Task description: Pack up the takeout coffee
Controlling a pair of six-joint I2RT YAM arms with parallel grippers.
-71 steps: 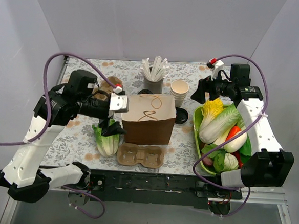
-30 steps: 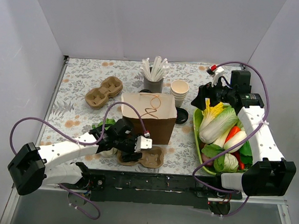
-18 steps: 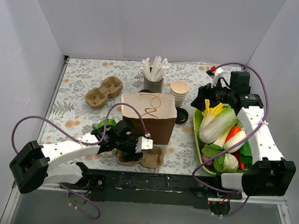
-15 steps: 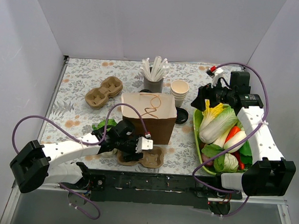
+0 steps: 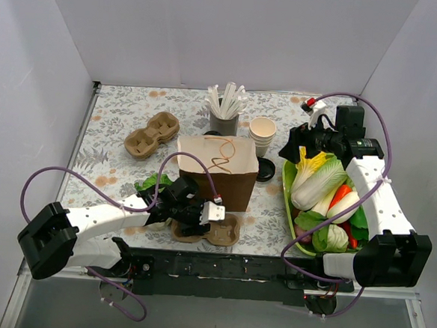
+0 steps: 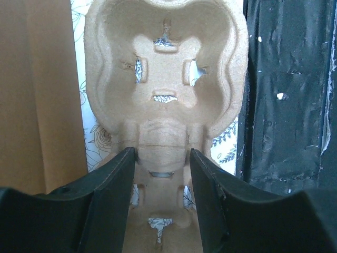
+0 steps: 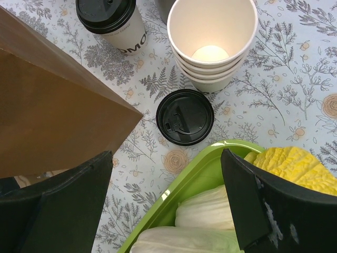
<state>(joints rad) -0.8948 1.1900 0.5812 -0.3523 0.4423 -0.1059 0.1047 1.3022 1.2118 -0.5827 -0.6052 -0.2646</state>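
Brown pulp two-cup carrier (image 6: 166, 118) sits between the part-closed fingers of the left end effector (image 6: 161, 154) — can't tell if it's gripped. Right end effector (image 7: 166, 158) is wide open, empty. Black-lidded cream paper coffee cup (image 7: 113, 23) stands beside the brown paper bag (image 7: 47, 105).

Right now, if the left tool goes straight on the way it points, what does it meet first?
The near cardboard cup carrier: the left tool straddles its narrow middle, so it would likely meet that ridge first.
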